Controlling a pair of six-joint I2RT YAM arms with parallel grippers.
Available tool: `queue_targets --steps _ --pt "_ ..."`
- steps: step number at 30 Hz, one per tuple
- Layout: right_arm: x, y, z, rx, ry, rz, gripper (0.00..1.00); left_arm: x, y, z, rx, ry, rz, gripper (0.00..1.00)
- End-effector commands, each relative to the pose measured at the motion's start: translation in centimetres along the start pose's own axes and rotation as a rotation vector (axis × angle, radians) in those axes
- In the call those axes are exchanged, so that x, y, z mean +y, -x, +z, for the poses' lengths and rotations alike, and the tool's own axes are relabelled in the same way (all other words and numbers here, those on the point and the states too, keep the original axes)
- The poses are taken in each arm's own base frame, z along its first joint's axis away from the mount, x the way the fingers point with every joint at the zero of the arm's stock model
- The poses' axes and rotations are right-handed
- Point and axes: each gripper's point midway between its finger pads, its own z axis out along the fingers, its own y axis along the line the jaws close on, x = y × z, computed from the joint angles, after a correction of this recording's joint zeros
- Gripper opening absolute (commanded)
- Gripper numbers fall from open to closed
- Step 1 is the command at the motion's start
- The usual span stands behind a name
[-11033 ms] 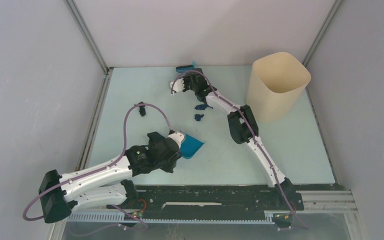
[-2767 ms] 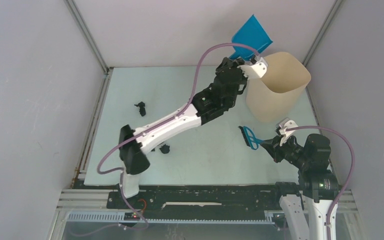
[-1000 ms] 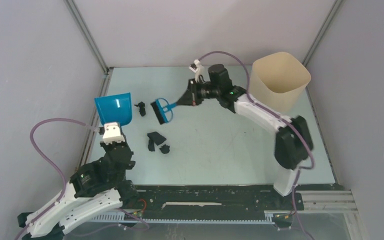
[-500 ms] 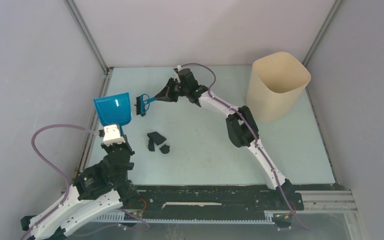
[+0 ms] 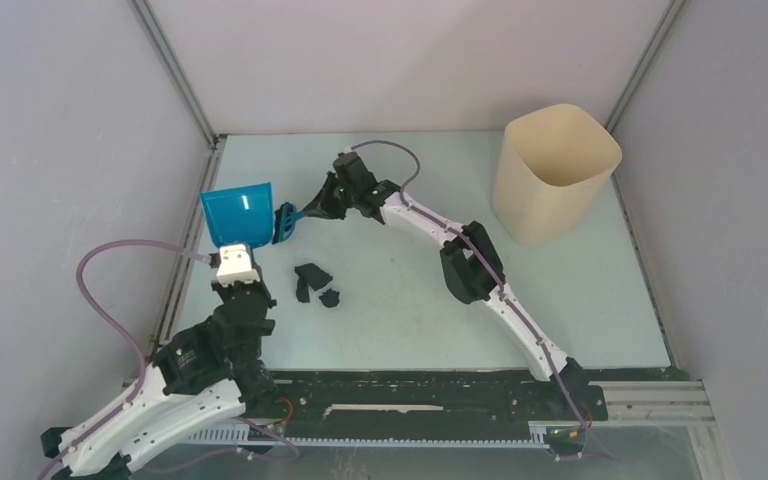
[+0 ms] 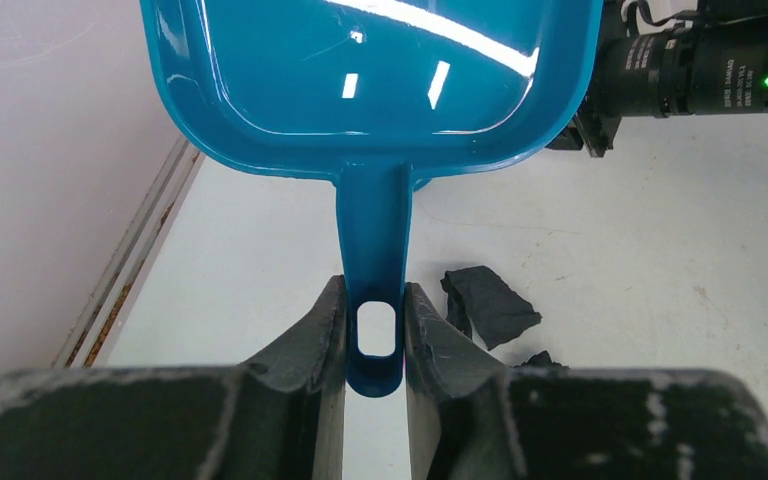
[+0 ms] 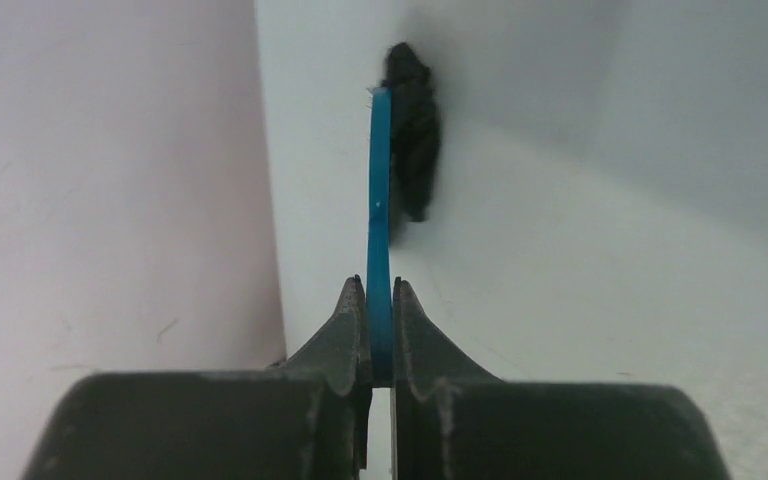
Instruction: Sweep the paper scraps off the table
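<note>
My left gripper (image 5: pixel 237 264) is shut on the handle of the blue dustpan (image 5: pixel 237 213), whose mouth faces the far left part of the table (image 5: pixel 560 290). In the left wrist view the fingers (image 6: pixel 325 330) clamp the dustpan handle (image 6: pixel 375 240). My right gripper (image 5: pixel 322 203) is shut on the small blue brush (image 5: pixel 286 222), whose head is right beside the dustpan. In the right wrist view the brush (image 7: pixel 380 200) shows edge-on against a dark paper scrap (image 7: pixel 415 130). Two more dark scraps (image 5: pixel 310 279) (image 5: pixel 330 297) lie near the dustpan; they also show in the left wrist view (image 6: pixel 490 305).
A tall beige bin (image 5: pixel 555 170) stands at the far right of the table. Metal rails edge the table, with the grey wall close on the left (image 5: pixel 185 250). The right arm stretches diagonally across the middle (image 5: pixel 465 260).
My right gripper has moved the brush left and nearer, up to the dustpan's right side. The dustpan has shifted left. The far-left dark scrap is now hidden in the top view.
</note>
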Motion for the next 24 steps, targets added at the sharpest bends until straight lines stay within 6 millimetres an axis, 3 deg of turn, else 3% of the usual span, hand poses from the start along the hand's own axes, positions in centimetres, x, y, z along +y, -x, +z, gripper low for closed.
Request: queue_targets --steps 1,5,8,13,15,18,21,24 --pt "-2.1 2.2 -2.2 -0.027 -0.085 -0.017 0.00 -0.3 0.5 0.1 -0.017 -0.011 -0.019 0.00" --pt "-4.4 1.7 -6.0 -0.004 -0.144 -0.042 0.00 -0.5 0.5 0.1 -0.015 -0.023 -0.017 0.00" --pt "-6.5 0.8 -11.4 -0.011 -0.151 -0.071 0.00 -0.7 0.5 0.0 -0.014 -0.042 -0.018 0.00" --pt "-9.2 -0.8 -20.2 -0.025 -0.170 -0.268 0.00 -1.3 0.5 0.0 -0.011 -0.070 -0.006 0.00" --pt "-8.4 -1.6 -22.8 -0.011 -0.121 -0.371 0.00 -1.5 0.4 0.0 -0.007 -0.083 0.000 0.00" --pt "-4.8 -3.6 -24.9 0.060 0.022 -0.455 0.00 -2.0 0.3 0.1 -0.002 -0.103 0.010 0.00" --pt "-1.0 -5.8 -25.2 0.078 0.141 -0.542 0.00 -2.3 0.2 0.1 0.004 -0.114 0.019 0.00" --pt "1.4 -8.3 -24.2 0.122 0.207 -0.576 0.00 -2.3 0.3 0.1 0.005 -0.119 0.018 0.00"
